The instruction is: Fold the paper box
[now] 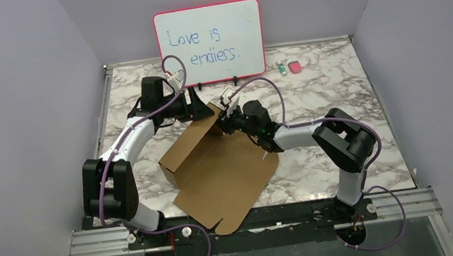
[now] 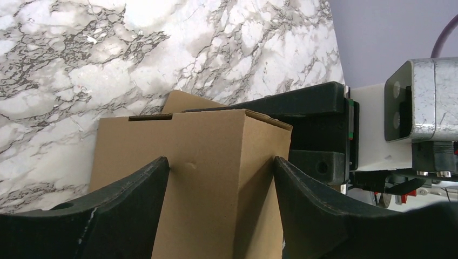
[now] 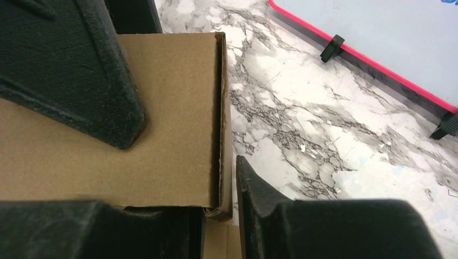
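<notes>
Brown die-cut cardboard paper box (image 1: 215,168) | step: standing wall at 12 o'clock | right gripper (image 3: 219,186) pinches wall | left gripper (image 2: 220,162) straddles it, hold unclear | next: likely needs firm crease

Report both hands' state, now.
Left hand: astride a corner of the paper box; grip cannot be told.
Right hand: either side of its wall edge; grip cannot be told.

I count one cardboard box (image 1: 219,174), one whiteboard (image 1: 210,43) and one marble table (image 1: 335,83). At the back lie two small things: one pink item (image 1: 295,67) and one green-and-white item (image 1: 282,69). I have two grippers: my left gripper (image 1: 204,109) and my right gripper (image 1: 224,122).
</notes>
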You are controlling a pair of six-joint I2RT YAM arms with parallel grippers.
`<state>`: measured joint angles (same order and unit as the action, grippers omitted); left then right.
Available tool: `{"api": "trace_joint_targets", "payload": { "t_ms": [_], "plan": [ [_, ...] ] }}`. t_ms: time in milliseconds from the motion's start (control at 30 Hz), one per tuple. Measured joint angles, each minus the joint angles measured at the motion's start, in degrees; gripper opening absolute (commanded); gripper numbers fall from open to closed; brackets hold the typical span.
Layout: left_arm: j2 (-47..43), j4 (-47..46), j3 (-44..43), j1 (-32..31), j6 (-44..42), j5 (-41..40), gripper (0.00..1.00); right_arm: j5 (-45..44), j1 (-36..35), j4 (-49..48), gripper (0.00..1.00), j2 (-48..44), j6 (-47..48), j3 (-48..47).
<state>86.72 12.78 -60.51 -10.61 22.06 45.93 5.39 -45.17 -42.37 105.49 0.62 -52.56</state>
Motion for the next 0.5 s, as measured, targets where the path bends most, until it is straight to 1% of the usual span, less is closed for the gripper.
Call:
{"api": "trace_joint_targets", "payload": {
  "t_ms": [167,267,400,500],
  "plan": [
    [1.51,-0.57,-0.85,0.35,-0.04,0.81,0.72,-0.39,-0.04,-4.9,0.34,2.78,0.09,0.0],
    [1.92,-0.68,-0.87,1.18,-0.02,1.55,0.72,0.26,-0.02,-9.22,0.34,5.35,0.15,0.0],
    [1.95,-0.68,-0.9,2.27,-0.02,1.73,0.72,0.63,-0.02,-13.94,0.34,8.28,0.37,-0.02],
    [2.03,-0.66,-0.9,2.75,-0.02,1.99,0.72,0.39,-0.04,-15.76,0.3,9.4,0.63,-0.04]
  ]
}}
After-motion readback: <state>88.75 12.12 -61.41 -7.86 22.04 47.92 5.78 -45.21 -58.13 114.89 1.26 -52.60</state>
